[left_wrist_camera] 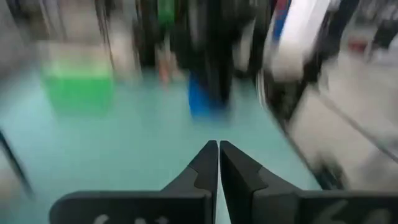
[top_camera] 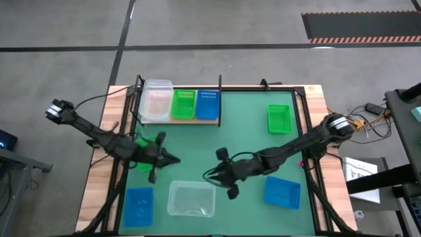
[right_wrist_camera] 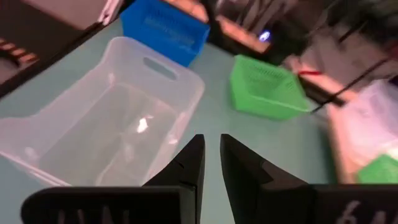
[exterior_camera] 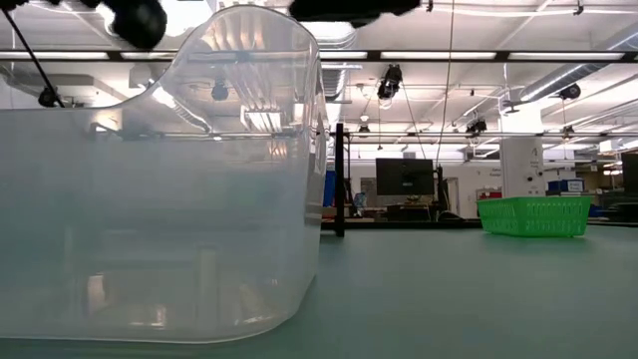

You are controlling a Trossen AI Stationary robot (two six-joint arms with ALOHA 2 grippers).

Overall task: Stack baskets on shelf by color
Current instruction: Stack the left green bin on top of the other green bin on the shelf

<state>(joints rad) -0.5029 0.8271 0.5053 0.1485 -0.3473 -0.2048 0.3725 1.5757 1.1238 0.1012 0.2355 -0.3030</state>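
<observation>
On the light-wood shelf board with thin black uprights (top_camera: 179, 120) at the far side of the table, three small plastic baskets sit side by side: a clear one (top_camera: 156, 101), a bright green one (top_camera: 183, 104) and a blue one (top_camera: 208, 103). A second bright green basket (top_camera: 279, 118) stands alone on the green mat (top_camera: 243, 135) towards the right, well apart from the shelf. At the near edge lie a blue basket (top_camera: 139, 205) on the left, a clear translucent basket (top_camera: 191, 199) in the middle and another blue basket (top_camera: 281, 191) on the right.

The right tool (right_wrist_camera: 211, 163) hangs just beside the middle clear basket, over the mat near its rim; its two dark fingers stand a narrow gap apart with nothing between them.

The left tool (left_wrist_camera: 218, 163) is closed, its fingers pressed together and empty. It hovers over the left part of the mat, where a third bright green basket (top_camera: 146, 143) shows partly hidden under the left arm.
</observation>
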